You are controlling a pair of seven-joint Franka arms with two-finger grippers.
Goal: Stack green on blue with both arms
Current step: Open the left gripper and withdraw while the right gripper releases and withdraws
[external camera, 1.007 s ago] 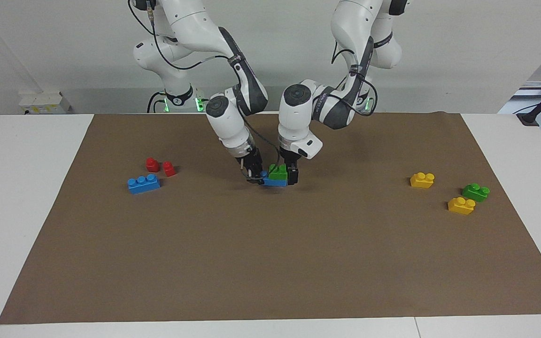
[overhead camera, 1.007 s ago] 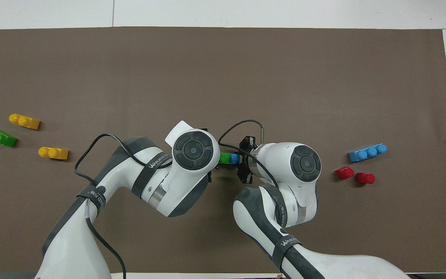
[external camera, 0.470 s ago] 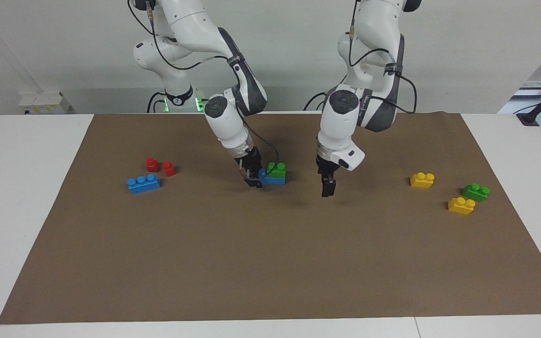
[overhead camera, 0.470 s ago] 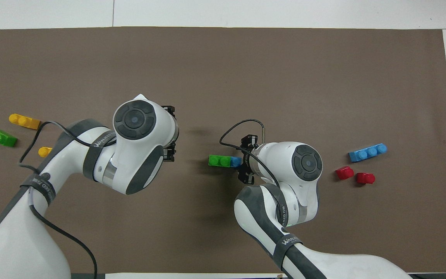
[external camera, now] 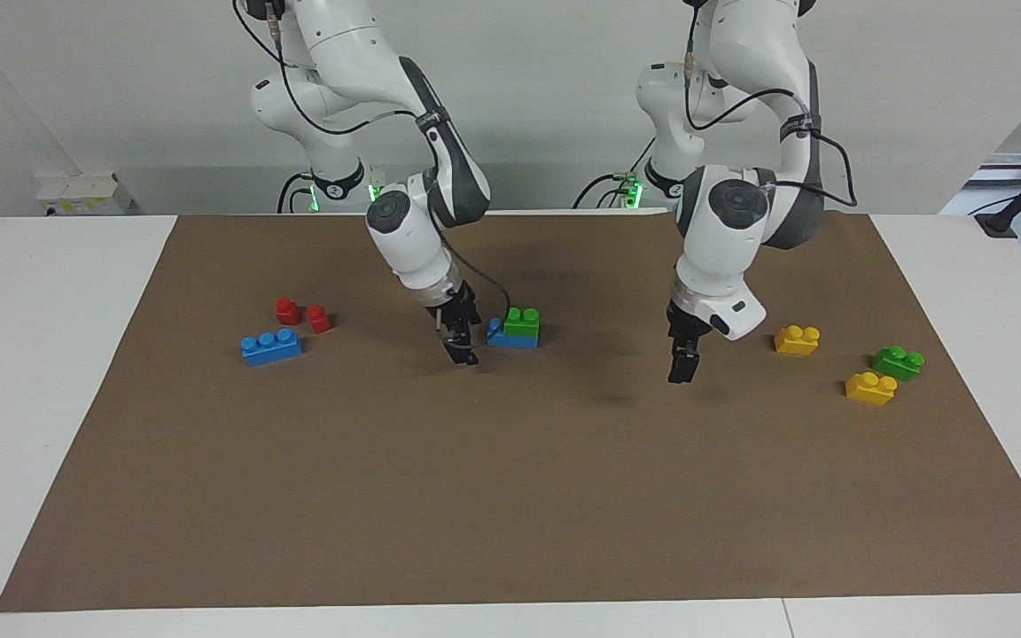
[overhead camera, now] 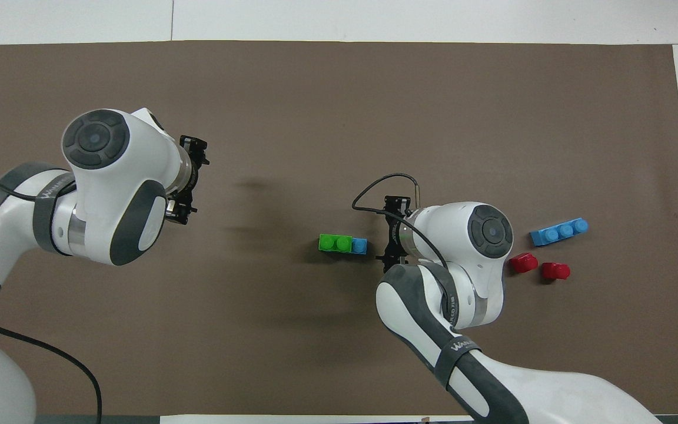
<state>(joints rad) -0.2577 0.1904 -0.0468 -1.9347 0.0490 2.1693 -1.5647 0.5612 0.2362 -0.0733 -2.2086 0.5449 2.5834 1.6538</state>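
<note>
Green brick (external camera: 522, 322) sits stacked on blue brick (external camera: 511, 337) mid-mat (external camera: 510, 496), open mat all round it. Right gripper (external camera: 460, 352) hovers just beside the stack, fingers spread, having let go. Left gripper (external camera: 681, 367), fingers spread, has pulled away from the stack toward a yellow brick (external camera: 797, 339).

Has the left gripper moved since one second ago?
Yes. The left gripper left the green brick and now hangs nearer the yellow brick.
</note>
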